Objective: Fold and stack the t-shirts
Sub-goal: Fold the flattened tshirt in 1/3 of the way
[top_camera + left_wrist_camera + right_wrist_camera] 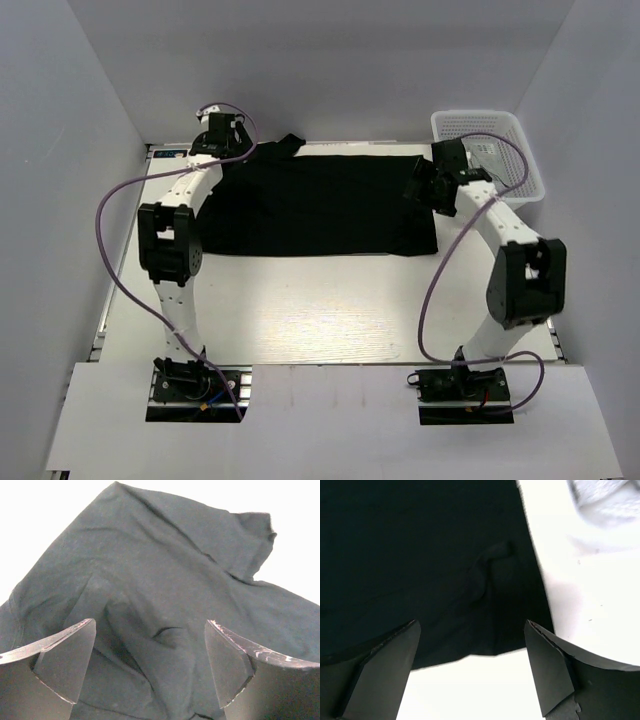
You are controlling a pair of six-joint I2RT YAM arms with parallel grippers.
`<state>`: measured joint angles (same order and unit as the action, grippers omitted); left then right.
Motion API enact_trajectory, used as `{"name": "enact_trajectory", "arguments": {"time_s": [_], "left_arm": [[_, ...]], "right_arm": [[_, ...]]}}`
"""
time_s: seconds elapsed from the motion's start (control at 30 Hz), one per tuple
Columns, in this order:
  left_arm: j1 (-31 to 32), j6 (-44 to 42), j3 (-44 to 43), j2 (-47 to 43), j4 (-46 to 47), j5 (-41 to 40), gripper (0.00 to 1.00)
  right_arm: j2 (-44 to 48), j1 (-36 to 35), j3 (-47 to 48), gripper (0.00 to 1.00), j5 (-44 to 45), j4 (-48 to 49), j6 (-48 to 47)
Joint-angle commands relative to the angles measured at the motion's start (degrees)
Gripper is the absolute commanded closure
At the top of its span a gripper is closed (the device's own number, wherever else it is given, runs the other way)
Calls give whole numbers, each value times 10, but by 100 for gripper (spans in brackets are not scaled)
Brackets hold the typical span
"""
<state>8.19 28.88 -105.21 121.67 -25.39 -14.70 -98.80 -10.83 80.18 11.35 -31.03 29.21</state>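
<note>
A black t-shirt (320,205) lies spread flat across the far half of the table. My left gripper (232,140) is open over its far left end. In the left wrist view the open gripper (150,625) hangs just above wrinkled black cloth (150,570), with a sleeve (250,540) beyond. My right gripper (418,188) is open at the shirt's right edge. In the right wrist view the gripper (471,625) straddles the shirt's edge (470,580), with nothing between its fingers. A blurred light grey shape (605,500) shows at the top right; I cannot tell if it is the grey shirt.
A white mesh basket (520,185) stands at the far right corner, close behind my right arm. White walls close in the table at the left, back and right. Purple cables loop beside both arms.
</note>
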Motion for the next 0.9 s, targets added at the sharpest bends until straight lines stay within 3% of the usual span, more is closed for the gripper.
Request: {"name": "enact_trajectory", "arguments": {"time_s": [0.0, 0.2, 0.5, 0.6, 0.7, 0.87], "left_arm": [[3, -8, 42, -75, -12, 19, 0], [3, 17, 238, -147, 40, 39, 0], [-32, 62, 270, -73, 7, 68, 0], [-45, 78, 314, -73, 2, 34, 0], [-62, 101, 376, -106, -10, 28, 0], [-67, 130, 479, -179, -2, 37, 0]], "right_arm": [[64, -9, -58, 10, -63, 46, -27], [27, -21, -103, 10, -134, 84, -35], [-60, -19, -118, 10, -86, 122, -26], [-72, -10, -133, 10, -54, 94, -7], [-55, 0, -184, 10, -16, 83, 9], [28, 13, -288, 10, -26, 82, 23]]}}
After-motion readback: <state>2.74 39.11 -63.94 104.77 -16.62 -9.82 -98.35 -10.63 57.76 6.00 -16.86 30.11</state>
